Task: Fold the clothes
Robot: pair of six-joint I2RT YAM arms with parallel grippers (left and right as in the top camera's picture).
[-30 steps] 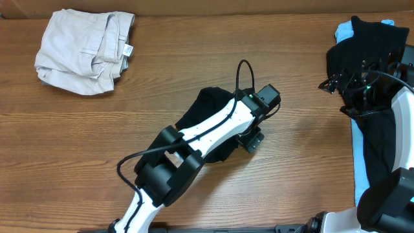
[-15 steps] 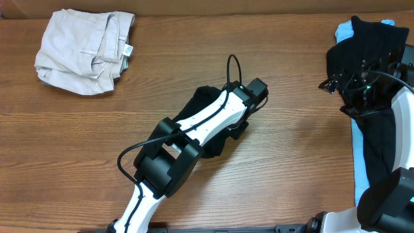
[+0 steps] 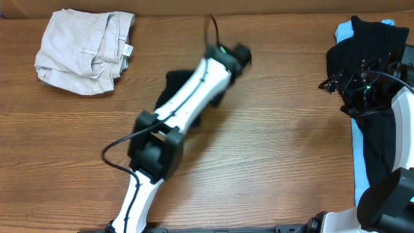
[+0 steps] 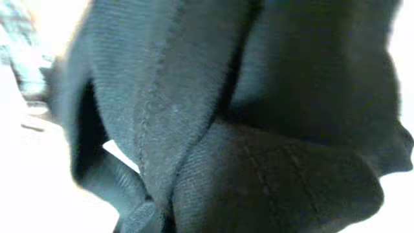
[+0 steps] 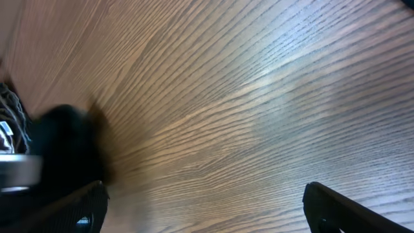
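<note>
The left arm [image 3: 194,90] is made of white shell links joined by bulky black joint housings, with a thin black cable [image 3: 115,163] looping loose along it and a small green light [image 3: 222,47] near the wrist. The right arm [image 3: 404,107] has the same white-and-black build, and the right pincer [image 5: 206,208] has dark, blunt fingertips [image 5: 336,206]

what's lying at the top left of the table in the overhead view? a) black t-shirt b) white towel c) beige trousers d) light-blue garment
C: the beige trousers lie crumpled there, while the light-blue garment sits at the right edge.
</note>
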